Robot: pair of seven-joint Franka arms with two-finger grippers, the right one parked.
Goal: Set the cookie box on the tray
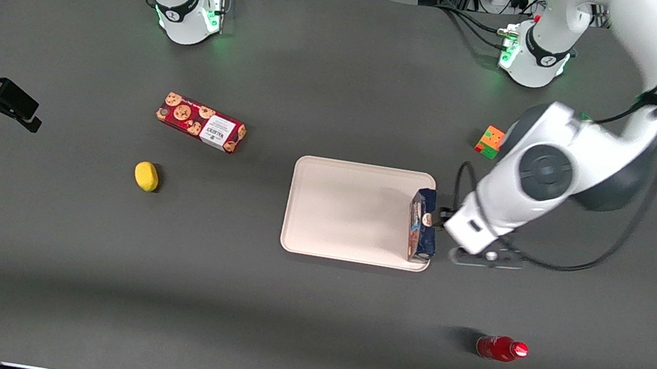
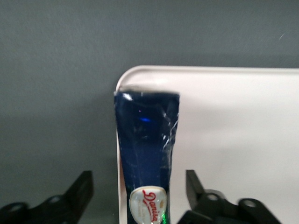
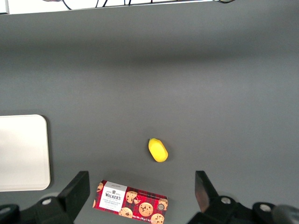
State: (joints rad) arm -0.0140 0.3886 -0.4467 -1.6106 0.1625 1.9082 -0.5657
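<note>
Nearest the front camera a red bottle [image 1: 501,348] lies on the table [image 1: 309,312]. Farther in, the cookie box [image 1: 422,225] stands on its narrow edge at the tray [image 1: 350,214] rim toward the working arm's end. The gripper [image 1: 441,222] sits just beside it, fingers [image 2: 79,191] spread wide either side of the box, not touching it. A yellow lemon [image 1: 146,175], red box [image 1: 202,122] and colour cube [image 1: 490,142] lie farther off
</note>
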